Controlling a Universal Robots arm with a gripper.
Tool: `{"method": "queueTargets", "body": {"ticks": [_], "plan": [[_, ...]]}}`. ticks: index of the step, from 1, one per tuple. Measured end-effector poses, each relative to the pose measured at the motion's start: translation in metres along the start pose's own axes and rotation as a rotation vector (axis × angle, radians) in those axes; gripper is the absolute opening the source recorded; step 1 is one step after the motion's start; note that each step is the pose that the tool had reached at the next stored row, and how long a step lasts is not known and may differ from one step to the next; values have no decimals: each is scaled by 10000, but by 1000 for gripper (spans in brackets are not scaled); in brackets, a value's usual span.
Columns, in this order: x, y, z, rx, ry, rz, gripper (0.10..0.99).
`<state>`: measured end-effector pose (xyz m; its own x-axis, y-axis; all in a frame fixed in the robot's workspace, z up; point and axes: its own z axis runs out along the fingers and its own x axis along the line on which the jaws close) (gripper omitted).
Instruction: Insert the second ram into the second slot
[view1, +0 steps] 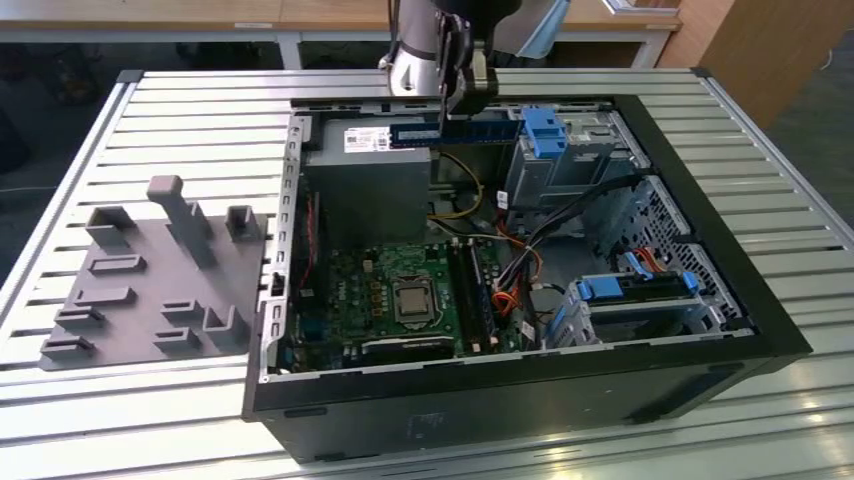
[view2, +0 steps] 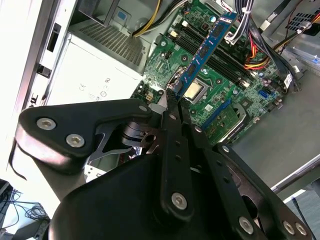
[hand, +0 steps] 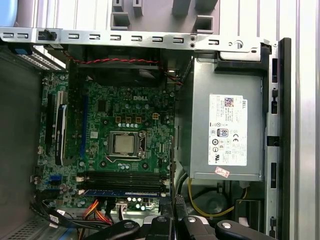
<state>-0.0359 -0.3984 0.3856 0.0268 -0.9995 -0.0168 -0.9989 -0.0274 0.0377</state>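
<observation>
Gripper (view1: 459, 110): jaws narrow, closed on the second ram (view1: 454, 132). Stick hangs level, high over far end of the PC case (view1: 534, 400), abt above the power supply (view1: 367, 175) edge. It's well apart from the memory slots (view1: 475, 290). Not seated, not near the board yet.

Arm pose: comes straight down from top of exterior view, wrist vertical, tool pointing down into the open case.

My read on doing this well:
- Stick lies crosswise to the slots. In second wrist view it (view2: 207, 45) cuts across the slot rows over the motherboard (view2: 165, 60).
- Wants abt a quarter turn so long edge runs w/ the slot, contact edge down, notch matched.
- First wrist view: blue strip in the slot row nearest the gripper, prob. a stick already in. I'd aim for a free slot (hand: 122, 176) beside it. Can't confirm which counts as second.
- Orange cables (view1: 505, 298) sit just beside the slots; stay off them.
- Press evenly at both ends. Latch state too small to tell.
</observation>
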Motion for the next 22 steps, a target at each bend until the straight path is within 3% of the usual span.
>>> {"method": "queueTargets", "body": {"ticks": [22], "plan": [[95,2,-1,0,11,0,137]]}}
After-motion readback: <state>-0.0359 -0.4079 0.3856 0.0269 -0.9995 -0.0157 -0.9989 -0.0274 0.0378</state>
